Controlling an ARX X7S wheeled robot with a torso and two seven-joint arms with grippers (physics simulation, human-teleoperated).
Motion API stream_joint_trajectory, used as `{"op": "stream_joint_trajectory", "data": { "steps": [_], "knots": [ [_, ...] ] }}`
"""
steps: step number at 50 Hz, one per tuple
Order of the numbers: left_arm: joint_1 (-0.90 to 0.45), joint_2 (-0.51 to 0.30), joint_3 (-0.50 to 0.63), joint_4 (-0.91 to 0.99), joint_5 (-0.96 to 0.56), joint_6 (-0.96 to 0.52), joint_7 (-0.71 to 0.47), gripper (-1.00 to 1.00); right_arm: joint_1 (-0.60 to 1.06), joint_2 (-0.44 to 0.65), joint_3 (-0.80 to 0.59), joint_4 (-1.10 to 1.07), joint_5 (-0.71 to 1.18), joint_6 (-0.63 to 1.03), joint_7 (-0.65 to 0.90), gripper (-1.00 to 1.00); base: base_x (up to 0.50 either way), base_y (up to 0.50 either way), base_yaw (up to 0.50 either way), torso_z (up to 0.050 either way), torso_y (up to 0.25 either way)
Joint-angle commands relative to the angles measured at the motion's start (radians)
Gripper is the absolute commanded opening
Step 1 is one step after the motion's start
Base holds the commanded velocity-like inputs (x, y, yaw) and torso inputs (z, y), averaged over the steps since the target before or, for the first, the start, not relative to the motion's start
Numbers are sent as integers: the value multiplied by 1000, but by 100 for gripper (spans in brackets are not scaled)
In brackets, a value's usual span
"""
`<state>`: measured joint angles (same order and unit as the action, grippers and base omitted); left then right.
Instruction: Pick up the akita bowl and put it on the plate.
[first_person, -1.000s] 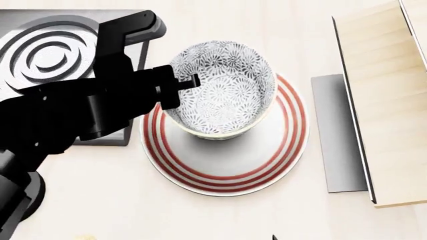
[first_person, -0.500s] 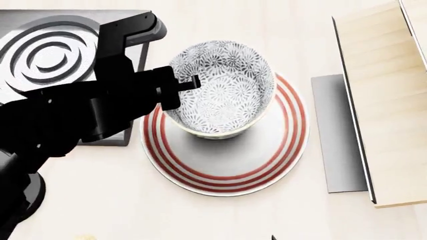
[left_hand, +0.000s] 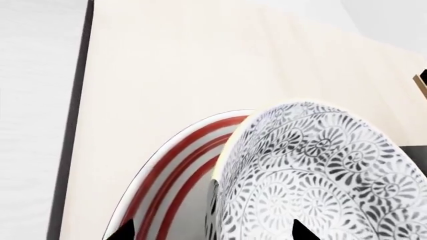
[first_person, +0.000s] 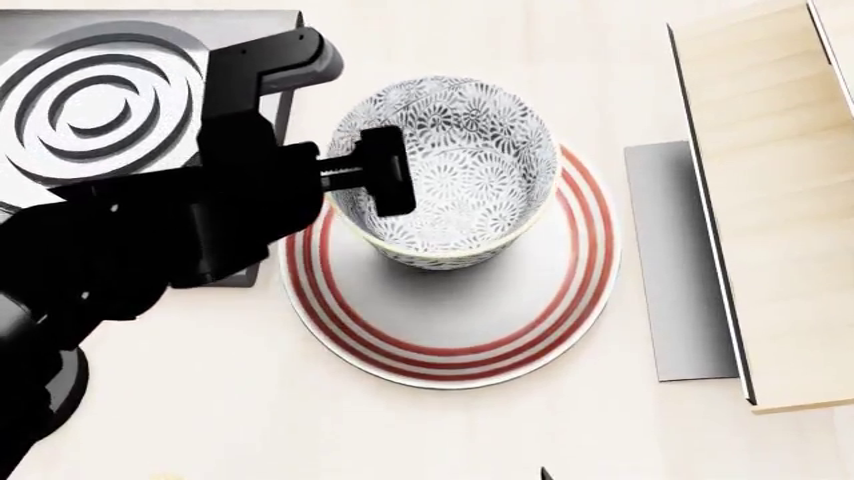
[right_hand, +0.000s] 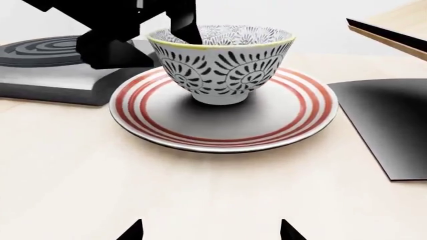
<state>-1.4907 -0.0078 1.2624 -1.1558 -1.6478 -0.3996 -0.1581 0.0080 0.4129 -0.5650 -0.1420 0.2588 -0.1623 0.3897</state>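
Deep grey-patterned ceramic akita bowl (right_hand: 221, 64) standing on red-ringed white plate (right_hand: 224, 131). Left gripper (first_person: 358, 175) parted, straddling bowl rim, grip uncertain. I judge bowl rigid, slick, breakable; rim is handhold. Right gripper (right_hand: 210, 231) parted, empty.

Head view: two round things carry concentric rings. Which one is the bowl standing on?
The plate, white with red rings round its rim. The akita bowl stands on it. The dark grey burner beside it bears nothing.

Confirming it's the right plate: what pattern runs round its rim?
Concentric red rings on white, round the plate; clearest in the right wrist view.
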Motion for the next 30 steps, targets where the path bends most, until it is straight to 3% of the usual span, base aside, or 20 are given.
{"op": "stream_joint_trajectory", "data": {
  "steps": [1, 30],
  "knots": [
    [-10, -5, 71, 13, -92, -4, -7, 100, 1, -4, -10, 21, -1, 17, -2, 100, 0, 0, 0, 0, 0],
    [-35, -191, 77, 420, -67, -3, -296, 100, 0, -2, -16, 15, -3, 19, 5, 100, 0, 0, 0, -1, -1]
  ]
}}
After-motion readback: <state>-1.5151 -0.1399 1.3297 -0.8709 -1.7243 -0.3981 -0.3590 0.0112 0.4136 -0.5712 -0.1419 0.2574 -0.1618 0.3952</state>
